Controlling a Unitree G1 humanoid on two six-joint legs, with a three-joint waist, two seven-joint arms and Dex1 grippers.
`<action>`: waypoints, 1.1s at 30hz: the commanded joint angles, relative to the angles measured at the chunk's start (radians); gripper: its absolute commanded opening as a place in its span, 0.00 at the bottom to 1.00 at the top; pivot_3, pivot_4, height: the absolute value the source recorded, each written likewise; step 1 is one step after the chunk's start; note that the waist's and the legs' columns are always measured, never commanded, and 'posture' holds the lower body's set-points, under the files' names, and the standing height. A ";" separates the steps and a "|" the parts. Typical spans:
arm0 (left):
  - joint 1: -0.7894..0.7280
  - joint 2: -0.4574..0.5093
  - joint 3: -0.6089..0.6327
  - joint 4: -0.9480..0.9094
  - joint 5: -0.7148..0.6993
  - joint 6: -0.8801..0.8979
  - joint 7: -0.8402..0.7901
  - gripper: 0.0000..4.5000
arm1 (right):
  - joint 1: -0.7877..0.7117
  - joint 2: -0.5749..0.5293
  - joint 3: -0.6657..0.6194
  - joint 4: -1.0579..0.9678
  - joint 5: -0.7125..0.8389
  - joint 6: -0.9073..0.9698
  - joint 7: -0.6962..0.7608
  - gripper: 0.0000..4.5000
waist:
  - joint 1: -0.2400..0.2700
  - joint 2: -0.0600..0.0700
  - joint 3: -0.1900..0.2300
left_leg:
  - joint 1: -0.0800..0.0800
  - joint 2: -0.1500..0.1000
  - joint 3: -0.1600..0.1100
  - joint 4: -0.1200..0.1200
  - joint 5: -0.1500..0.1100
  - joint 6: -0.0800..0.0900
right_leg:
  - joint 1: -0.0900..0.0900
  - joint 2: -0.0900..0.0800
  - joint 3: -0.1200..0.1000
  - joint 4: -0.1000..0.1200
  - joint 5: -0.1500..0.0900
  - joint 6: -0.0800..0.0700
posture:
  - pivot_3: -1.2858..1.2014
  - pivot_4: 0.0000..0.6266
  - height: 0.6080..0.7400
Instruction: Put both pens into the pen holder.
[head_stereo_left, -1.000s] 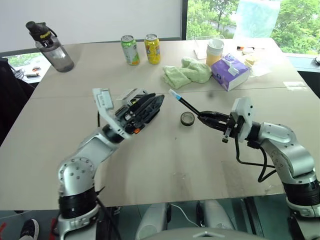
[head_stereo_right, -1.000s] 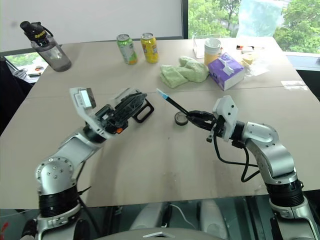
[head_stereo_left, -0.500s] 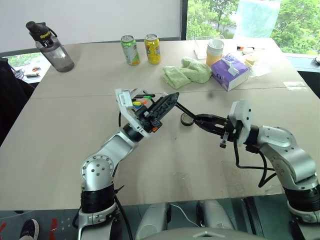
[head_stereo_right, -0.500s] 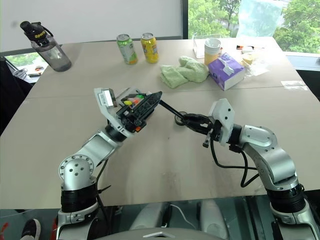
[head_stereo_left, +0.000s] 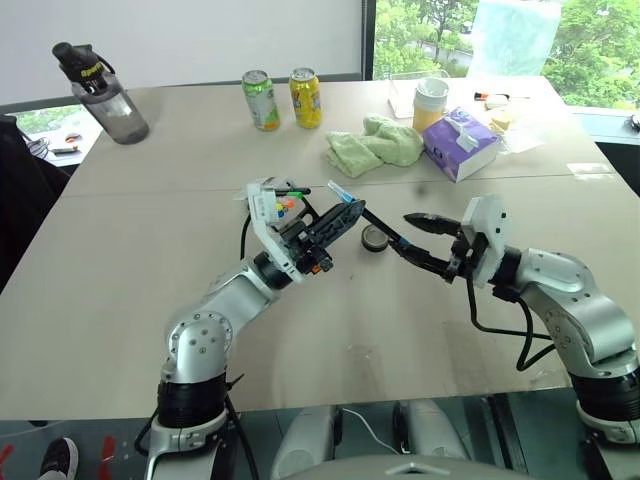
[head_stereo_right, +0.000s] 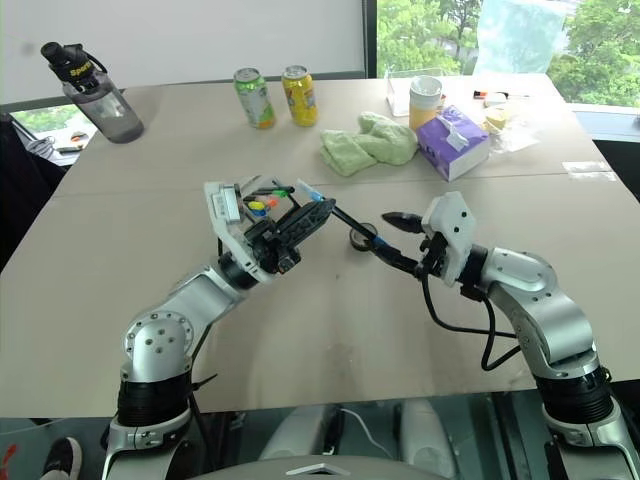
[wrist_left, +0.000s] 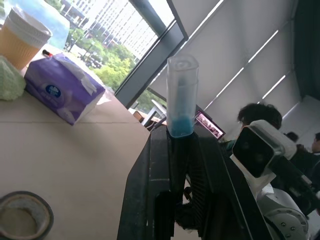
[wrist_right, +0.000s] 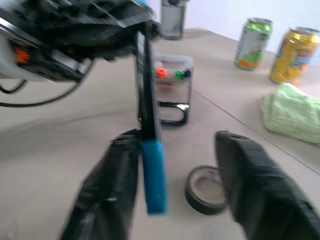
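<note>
The light blue pen (head_stereo_left: 367, 214) hangs above the surface (head_stereo_left: 120, 260), clamped between the pressed-together fingers of the left end effector (head_stereo_left: 335, 219). The right end effector (head_stereo_left: 412, 234) is spread around its lower end, near the roll of tape. The pen holder (wrist_right: 172, 95) sits behind.

Two drink cans stood side by side, one green (head_stereo_left: 260, 99) and one yellow (head_stereo_left: 305, 97). There was one water bottle (head_stereo_left: 100, 90), one paper cup (head_stereo_left: 430, 103), one purple tissue box (head_stereo_left: 458, 142), one green cloth (head_stereo_left: 375, 143) and one roll of tape. One pen holder (wrist_right: 172, 95) could be counted, with three short markers at it: one yellow (head_stereo_right: 258, 207), one orange (head_stereo_right: 270, 201), one green (head_stereo_right: 283, 192). One blue pen (head_stereo_left: 372, 216) was plain; a second could not be made out. Two grippers showed, a left gripper (head_stereo_left: 350, 208) and a right gripper (head_stereo_left: 405, 233). At least one person (wrist_left: 257, 114) was visible.
</note>
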 joint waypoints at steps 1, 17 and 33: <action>-0.033 0.083 -0.093 -0.093 0.266 -0.148 -0.067 0.00 | 0.059 -0.031 -0.084 0.048 -0.017 -0.075 0.011 0.83 | -0.001 0.000 0.000 | 0.000 0.000 0.001 0.000 0.000 0.000 | 0.000 0.000 0.001 0.000 0.000 0.000 | 0.52 0.24 1.00; -0.100 0.353 -0.354 -0.083 1.525 -0.775 0.126 0.00 | 0.177 -0.058 -0.376 0.017 0.399 -0.093 0.262 0.83 | -0.005 0.000 0.001 | 0.001 0.001 0.004 -0.003 0.000 0.001 | 0.000 0.001 0.003 0.000 0.000 0.000 | 0.52 0.24 1.00; 0.098 0.245 -0.249 -0.171 1.745 -0.628 0.110 0.00 | 0.122 -0.075 -0.289 -0.004 0.388 -0.074 0.246 0.83 | 0.007 0.000 0.001 | 0.001 0.001 0.003 -0.003 0.000 0.001 | 0.000 0.001 0.002 0.000 0.000 0.000 | 0.52 0.24 1.00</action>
